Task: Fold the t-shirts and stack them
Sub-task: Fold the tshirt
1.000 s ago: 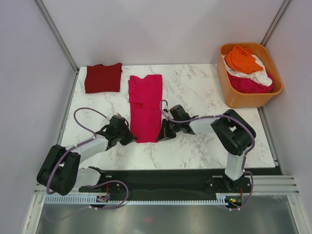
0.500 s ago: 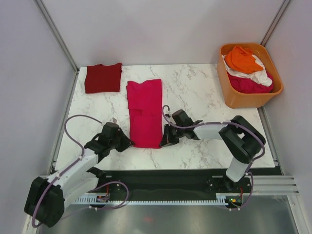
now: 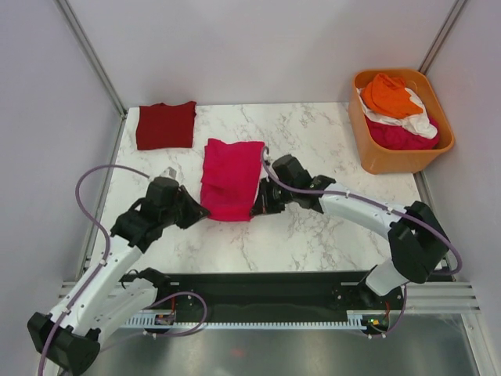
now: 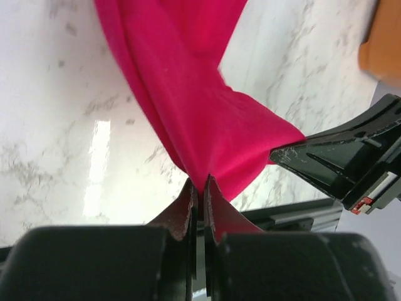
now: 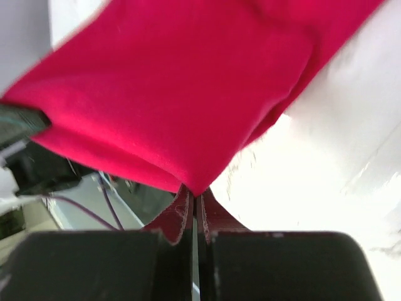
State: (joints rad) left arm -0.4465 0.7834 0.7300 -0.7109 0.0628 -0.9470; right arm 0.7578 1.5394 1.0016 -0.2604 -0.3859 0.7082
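Both the left tool (image 3: pixel 202 211) and right tool (image 3: pixel 258 205) are clenched on the hem of the magenta t-shirt (image 3: pixel 231 172) strung between them, and they've just lifted it up, so the halving fold looks underway.

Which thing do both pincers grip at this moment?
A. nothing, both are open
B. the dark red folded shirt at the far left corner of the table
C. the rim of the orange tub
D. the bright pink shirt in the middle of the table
D: the left pincer and the right pincer are each shut on a near corner of the bright pink shirt.
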